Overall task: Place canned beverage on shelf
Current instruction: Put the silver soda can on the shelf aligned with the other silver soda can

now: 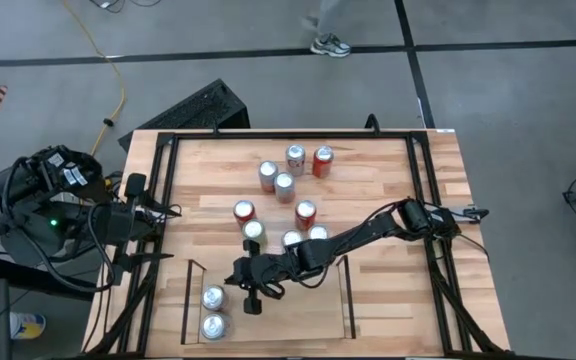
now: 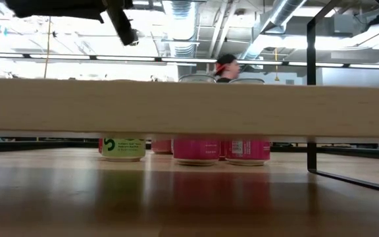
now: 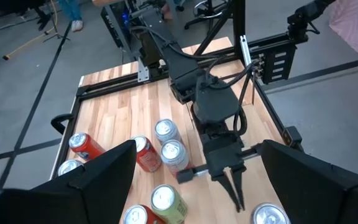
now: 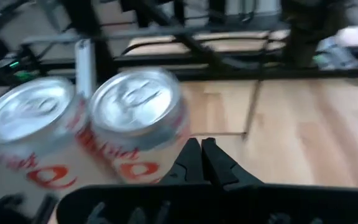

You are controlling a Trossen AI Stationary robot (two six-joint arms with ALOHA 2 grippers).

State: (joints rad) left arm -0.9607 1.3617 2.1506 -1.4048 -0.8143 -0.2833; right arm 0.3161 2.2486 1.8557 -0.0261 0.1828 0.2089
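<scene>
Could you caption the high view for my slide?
Right gripper, shut and empty, beside two cans on the shelf.

My right arm stretches across the table (image 1: 388, 170), its end effector (image 1: 252, 300) pinched closed and empty. My left end effector (image 1: 173, 211) waits spread wide at the table's left edge.

Inside the shelf (image 1: 268, 310), two silver cans (image 1: 213, 312) against the left rail, one behind the other; bare plank floor from there across to the right rail. Right gripper (image 1: 251, 298) shut, low over the shelf just beside those cans, its arm slanting across the bay's back edge. Behind, a cluster of cans (image 1: 286, 195) mid-table, with open wood on either flank.
</scene>
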